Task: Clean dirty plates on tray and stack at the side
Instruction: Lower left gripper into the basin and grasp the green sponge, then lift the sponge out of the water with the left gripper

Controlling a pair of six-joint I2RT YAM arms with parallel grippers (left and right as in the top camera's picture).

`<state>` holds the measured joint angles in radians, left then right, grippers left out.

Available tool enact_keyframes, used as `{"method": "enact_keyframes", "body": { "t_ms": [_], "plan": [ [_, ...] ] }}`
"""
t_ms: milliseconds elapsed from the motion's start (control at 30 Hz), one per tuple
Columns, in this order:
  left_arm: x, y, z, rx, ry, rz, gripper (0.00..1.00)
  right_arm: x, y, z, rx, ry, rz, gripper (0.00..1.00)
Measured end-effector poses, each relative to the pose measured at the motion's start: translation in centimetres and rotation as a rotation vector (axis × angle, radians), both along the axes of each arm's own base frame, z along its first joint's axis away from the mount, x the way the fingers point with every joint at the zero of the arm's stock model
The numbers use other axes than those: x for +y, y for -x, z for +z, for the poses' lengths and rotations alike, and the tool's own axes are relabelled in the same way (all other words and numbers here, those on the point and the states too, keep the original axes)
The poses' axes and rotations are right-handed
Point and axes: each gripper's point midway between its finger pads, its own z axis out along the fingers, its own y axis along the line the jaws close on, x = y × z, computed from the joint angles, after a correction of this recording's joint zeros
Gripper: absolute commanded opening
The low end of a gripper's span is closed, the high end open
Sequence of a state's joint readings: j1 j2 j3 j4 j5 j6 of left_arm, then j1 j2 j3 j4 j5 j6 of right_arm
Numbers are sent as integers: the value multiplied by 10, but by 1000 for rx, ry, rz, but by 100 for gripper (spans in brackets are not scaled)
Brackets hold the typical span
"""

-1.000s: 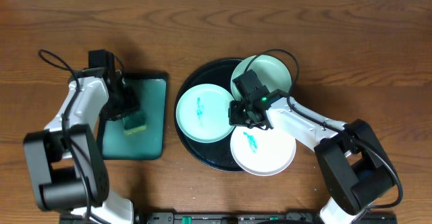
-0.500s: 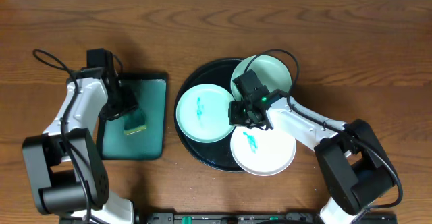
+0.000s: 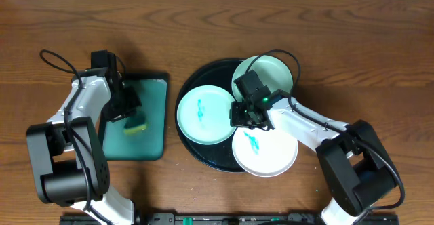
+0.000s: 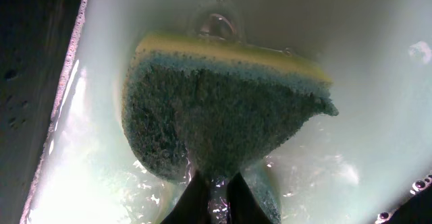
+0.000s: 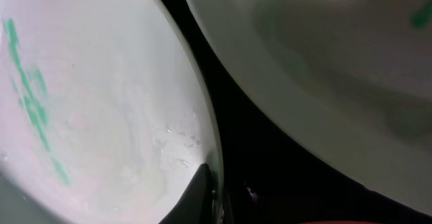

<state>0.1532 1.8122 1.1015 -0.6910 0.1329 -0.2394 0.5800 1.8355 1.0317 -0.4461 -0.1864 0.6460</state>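
The black tray [image 3: 203,152] holds three plates. A mint plate [image 3: 203,116] with a teal smear lies at its left. A second mint plate [image 3: 271,72] lies at the back. A white plate [image 3: 268,154] with a teal smear lies at the front right. My right gripper [image 3: 244,114] sits between them. In the right wrist view it [image 5: 212,183] is shut on the rim of the white plate [image 5: 101,116], with a mint plate [image 5: 324,82] beyond. My left gripper [image 3: 125,110] is shut on a yellow-and-green sponge [image 4: 216,109] over the green tray.
A dark green rectangular tray [image 3: 152,116] lies left of the black tray, its surface wet and shiny in the left wrist view [image 4: 378,116]. Brown wooden table [image 3: 352,49] lies all around. Cables loop over both arms.
My left arm has shifted slightly with the sponge on the green tray. My right arm and the plates have not moved.
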Motion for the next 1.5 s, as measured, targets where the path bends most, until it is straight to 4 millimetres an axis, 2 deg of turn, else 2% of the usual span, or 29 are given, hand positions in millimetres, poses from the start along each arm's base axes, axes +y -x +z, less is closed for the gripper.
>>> {"method": "enact_keyframes", "body": {
  "t_ms": [33,100,367,500,600,767,833,1133,1300,1500],
  "plan": [
    [0,0,0,-1,1,-5,30,0,0,0,0,0,0,3],
    [-2,-1,0,-6,14,-11,7,0,0,0,0,0,0,2],
    [-3,-1,0,-6,23,-33,7,0,0,1,-1,-2,0,1],
    [-6,-1,13,-35,28,-36,7,0,0,1,-1,-2,0,1],
    [-8,-8,46,-135,23,-47,7,0,0,1,-1,-2,0,1],
    [-15,-13,125,-382,-40,-119,7,0,0,1,0,-1,0,1],
    [-19,-12,149,-458,-77,-153,7,0,0,1,0,-1,0,1],
    [-44,-12,232,-756,-249,-310,7,0,0,1,0,-1,0,1],
    [-49,-6,260,-849,-322,-329,7,0,0,1,0,-1,0,1],
    [-44,-6,265,-858,-374,-334,7,0,0,1,0,-1,0,1]
  ]
}}
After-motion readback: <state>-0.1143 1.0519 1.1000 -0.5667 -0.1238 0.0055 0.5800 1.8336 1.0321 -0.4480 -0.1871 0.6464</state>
